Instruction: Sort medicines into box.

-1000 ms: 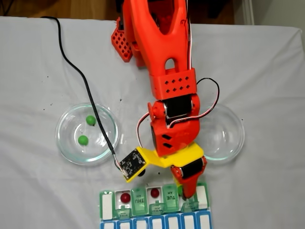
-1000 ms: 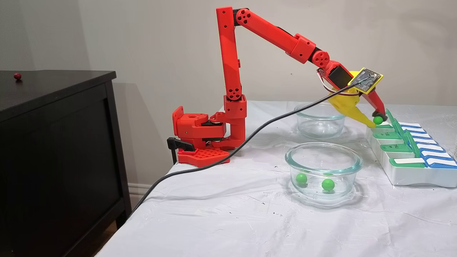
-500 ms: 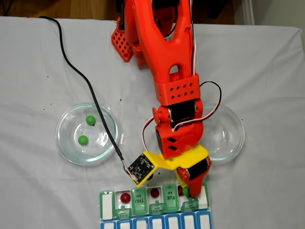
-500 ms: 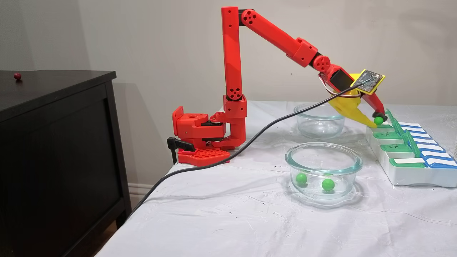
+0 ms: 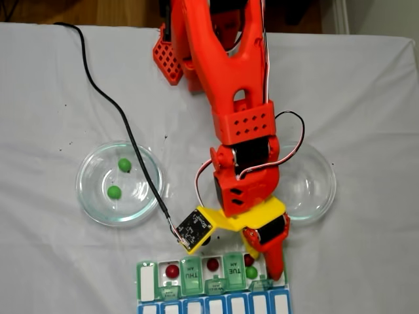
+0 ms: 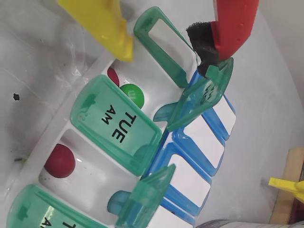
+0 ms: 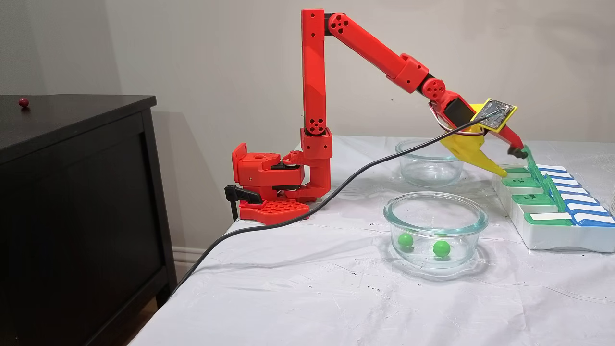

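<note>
My pincer (image 6: pixel 166 47) is spread open, nothing in it, yellow finger (image 6: pixel 102 23) at 11 o'clock and red finger (image 6: pixel 232 23) at 1 in the wrist view, hovering just over the pill organizer (image 6: pixel 190 142). Green ball (image 6: pixel 132 94) sits in the open compartment beside the TUE lid (image 6: pixel 116 123), next to a red ball (image 6: pixel 112 76), roughly 7 o'clock from my fingertips. Another red ball (image 6: pixel 60 160) is one open cell further, at 8. Farther off, two green balls (image 7: pixel 406 240) wait in the near glass dish (image 7: pixel 435 211). Judgement: tiny, light, hard, smooth, so they'll roll; pinch dead across the middle.
</note>
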